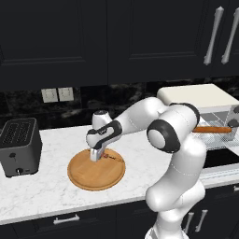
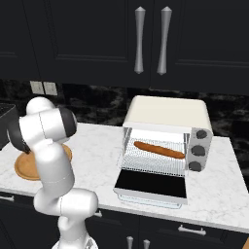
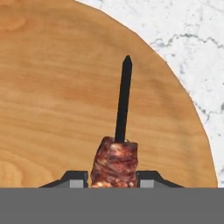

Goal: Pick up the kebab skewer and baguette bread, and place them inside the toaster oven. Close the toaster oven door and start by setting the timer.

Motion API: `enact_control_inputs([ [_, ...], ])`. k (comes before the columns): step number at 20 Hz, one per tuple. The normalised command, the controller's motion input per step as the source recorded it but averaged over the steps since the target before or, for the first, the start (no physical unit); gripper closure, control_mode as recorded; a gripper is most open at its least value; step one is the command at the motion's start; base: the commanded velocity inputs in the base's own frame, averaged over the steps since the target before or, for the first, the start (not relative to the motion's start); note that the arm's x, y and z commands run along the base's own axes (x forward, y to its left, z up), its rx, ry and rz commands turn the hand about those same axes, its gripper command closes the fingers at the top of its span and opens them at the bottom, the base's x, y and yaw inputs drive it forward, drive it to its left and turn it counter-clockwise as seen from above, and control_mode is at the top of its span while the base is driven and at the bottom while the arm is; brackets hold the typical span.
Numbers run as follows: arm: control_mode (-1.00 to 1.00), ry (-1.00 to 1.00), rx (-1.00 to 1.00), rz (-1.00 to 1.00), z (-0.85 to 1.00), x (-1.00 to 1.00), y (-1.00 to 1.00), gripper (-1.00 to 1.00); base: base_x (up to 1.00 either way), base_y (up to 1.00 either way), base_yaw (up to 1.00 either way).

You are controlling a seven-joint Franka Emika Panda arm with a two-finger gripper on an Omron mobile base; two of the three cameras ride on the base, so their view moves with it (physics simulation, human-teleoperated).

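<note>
Wooden board [image 3: 52,87] bears one kebab skewer [image 3: 114,164].

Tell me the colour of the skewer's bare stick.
Black, with a pointed tip; the kebab skewer shows best in the hand view.

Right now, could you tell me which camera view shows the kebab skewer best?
The hand view: the kebab skewer sits close up between the tool's fingertips, over the wooden board. In the left base view the tool covers part of it; the right base view gives nothing useful.
</note>
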Motion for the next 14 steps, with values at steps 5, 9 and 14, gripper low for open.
enact_control_inputs([
  [5, -1.0, 0.03, 0.0, -0.01, 0.0, 0.0, 0.0, 1.0, 0.0, 0.0, 0.0],
  [9, -1.0, 0.0, 0.0, -0.11, 0.42, -0.09, 0.0, 1.0, 0.0, 0.0, 0.0],
  [14, -1.0, 0.0, 0.0, -0.17, 0.54, -0.25, -0.01, 1.0, 0.0, 0.0, 0.0],
])
